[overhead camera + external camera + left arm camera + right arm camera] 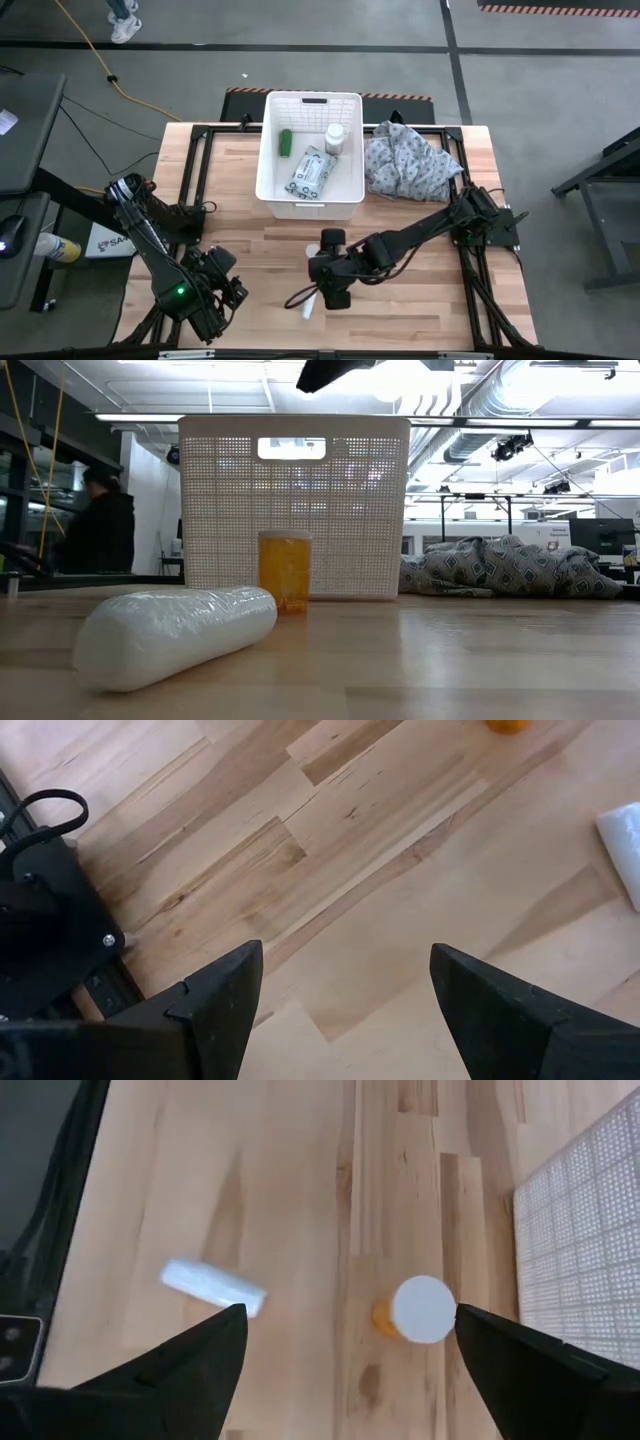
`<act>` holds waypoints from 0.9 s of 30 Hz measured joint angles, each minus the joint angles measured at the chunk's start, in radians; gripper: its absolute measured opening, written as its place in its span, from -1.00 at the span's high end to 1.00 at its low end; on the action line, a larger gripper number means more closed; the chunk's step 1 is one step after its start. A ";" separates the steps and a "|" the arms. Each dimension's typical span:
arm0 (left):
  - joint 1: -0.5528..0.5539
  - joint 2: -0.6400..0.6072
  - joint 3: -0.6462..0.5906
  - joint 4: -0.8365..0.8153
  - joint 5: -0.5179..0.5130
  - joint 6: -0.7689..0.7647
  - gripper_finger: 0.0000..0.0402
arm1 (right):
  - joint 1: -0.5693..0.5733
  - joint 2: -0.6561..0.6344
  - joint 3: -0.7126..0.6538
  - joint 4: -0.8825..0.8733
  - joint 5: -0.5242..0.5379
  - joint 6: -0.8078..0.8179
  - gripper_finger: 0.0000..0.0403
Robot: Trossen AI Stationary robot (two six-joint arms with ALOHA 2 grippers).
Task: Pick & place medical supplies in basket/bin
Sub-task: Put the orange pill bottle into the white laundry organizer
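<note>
The white lattice bin [350, 110] stands at the table's far middle and holds a green cylinder [285, 141], a white bottle [334, 137] and the wipes packet [310, 172]. In front of it an orange bottle with a white cap [422, 1310] stands upright on the wood. A small white tube [212, 1285] lies on its side nearer the near edge [175, 635]. My right gripper [350, 1317] hangs open above these two and touches neither. My left gripper [345, 965] is open over bare wood at the near left [225, 295].
A grey patterned cloth [405, 160] lies bunched to the right of the bin. Black frame rails [200, 170] run along the table's sides. A person [100, 525] stands beyond the table in the low view. Bare wood lies between the two grippers.
</note>
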 joint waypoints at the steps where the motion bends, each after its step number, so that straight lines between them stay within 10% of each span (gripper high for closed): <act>1: 0.000 0.000 0.000 0.000 0.000 0.000 -0.59 | 0.000 0.000 0.000 0.001 0.002 -0.010 -0.72; 27: 0.000 0.000 0.000 0.000 -0.002 0.004 -0.59 | -0.105 0.175 0.000 0.033 -0.009 -0.019 -0.72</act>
